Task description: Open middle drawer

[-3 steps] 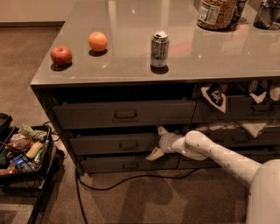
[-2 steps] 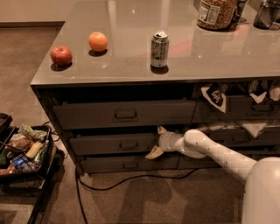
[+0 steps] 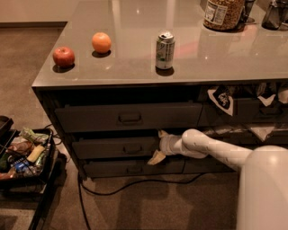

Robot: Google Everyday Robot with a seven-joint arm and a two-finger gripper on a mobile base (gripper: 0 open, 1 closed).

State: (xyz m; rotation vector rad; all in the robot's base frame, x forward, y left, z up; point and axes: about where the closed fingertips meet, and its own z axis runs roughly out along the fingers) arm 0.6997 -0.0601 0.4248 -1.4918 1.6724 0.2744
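Observation:
The middle drawer (image 3: 112,148) is a wide dark grey front with a small centre handle (image 3: 132,148), between a taller drawer (image 3: 90,117) above and a slimmer one (image 3: 112,168) below. It looks nearly closed, and no interior shows. My gripper (image 3: 159,145) is at the right end of this drawer's front, right of the handle, on my white arm (image 3: 211,150) reaching in from the right. Its fingers are spread, one by the front's top edge and one by its bottom edge. I cannot tell whether they touch the front.
On the grey counter (image 3: 135,72) stand an apple (image 3: 63,56), an orange (image 3: 101,42), a soda can (image 3: 164,50) and a jar (image 3: 223,13). A black cart of snacks (image 3: 22,155) stands at left. A cable (image 3: 135,183) lies on the floor. Snack bags (image 3: 222,96) hang from compartments at right.
My gripper and forearm have shifted slightly to the left along the middle drawer's front. The drawer has not visibly moved.

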